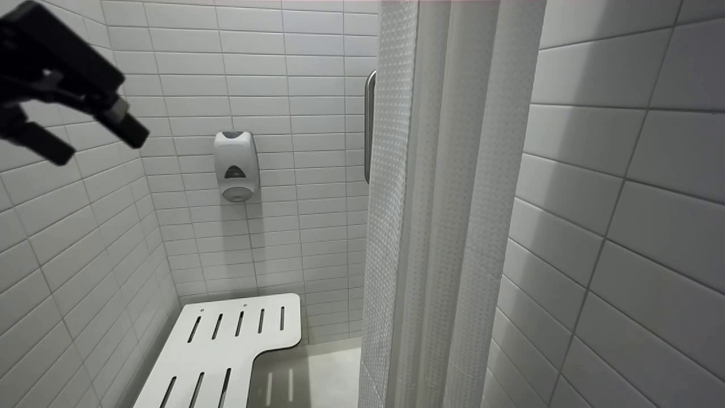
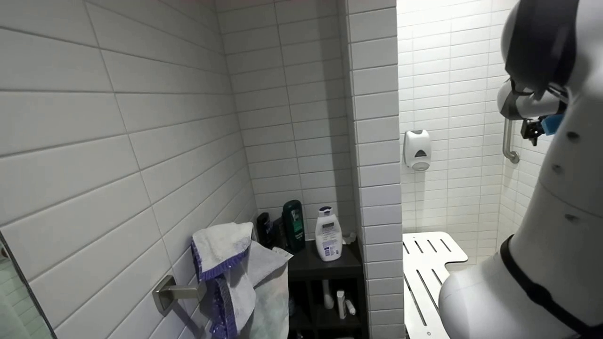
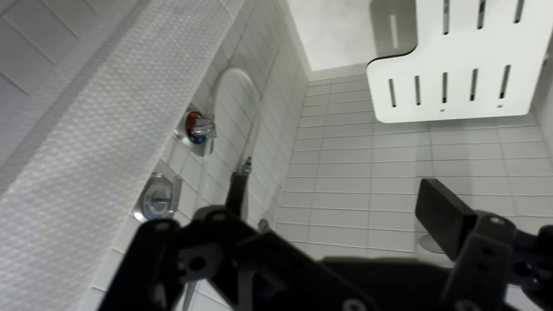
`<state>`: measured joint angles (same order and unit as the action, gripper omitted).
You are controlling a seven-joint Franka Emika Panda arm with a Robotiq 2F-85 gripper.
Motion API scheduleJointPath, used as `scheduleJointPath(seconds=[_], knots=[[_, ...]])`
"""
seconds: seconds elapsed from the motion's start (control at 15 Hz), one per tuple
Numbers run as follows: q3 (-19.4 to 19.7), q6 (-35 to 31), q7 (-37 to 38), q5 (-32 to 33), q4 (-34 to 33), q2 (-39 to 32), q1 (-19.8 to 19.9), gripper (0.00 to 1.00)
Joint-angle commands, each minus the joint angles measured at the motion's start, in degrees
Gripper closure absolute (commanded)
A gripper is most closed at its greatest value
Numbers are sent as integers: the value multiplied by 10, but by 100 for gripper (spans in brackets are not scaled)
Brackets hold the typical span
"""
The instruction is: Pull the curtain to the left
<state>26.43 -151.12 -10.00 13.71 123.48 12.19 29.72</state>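
Note:
The white curtain (image 1: 447, 198) hangs bunched in tall vertical folds right of centre in an exterior view. It also shows in the wrist view (image 3: 99, 142), as a slanting dotted band on the left. My gripper (image 1: 97, 143) is at the upper left of that exterior view, well apart from the curtain. In the wrist view the gripper (image 3: 339, 203) has its two black fingers spread wide with nothing between them. The curtain is left of both fingers there. The curtain is out of view in the exterior view that shows the arm (image 2: 541, 212) and a small part of the gripper (image 2: 532, 132).
A white slotted bench (image 1: 221, 340) stands below a soap dispenser (image 1: 237, 167). A steel grab bar (image 1: 369, 130) is partly behind the curtain. Shower controls (image 3: 199, 129) and a hose are on the tiled wall. A towel (image 2: 235, 273) and a dark shelf (image 2: 325, 266) with bottles stand left of a tiled pillar (image 2: 377, 165).

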Motion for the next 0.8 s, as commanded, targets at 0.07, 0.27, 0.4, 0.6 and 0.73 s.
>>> scheduleJointPath(seconds=[0.07, 0.27, 0.4, 0.6, 0.73], knots=[[17, 1, 70, 63, -138, -117, 30, 0], [22, -1, 51, 45, -114, -98, 22, 0], [23, -1, 54, 45, -127, -115, 24, 0], [20, -8, 55, 49, -121, -112, 21, 0], [20, -27, 72, 64, -121, -116, 18, 0]])
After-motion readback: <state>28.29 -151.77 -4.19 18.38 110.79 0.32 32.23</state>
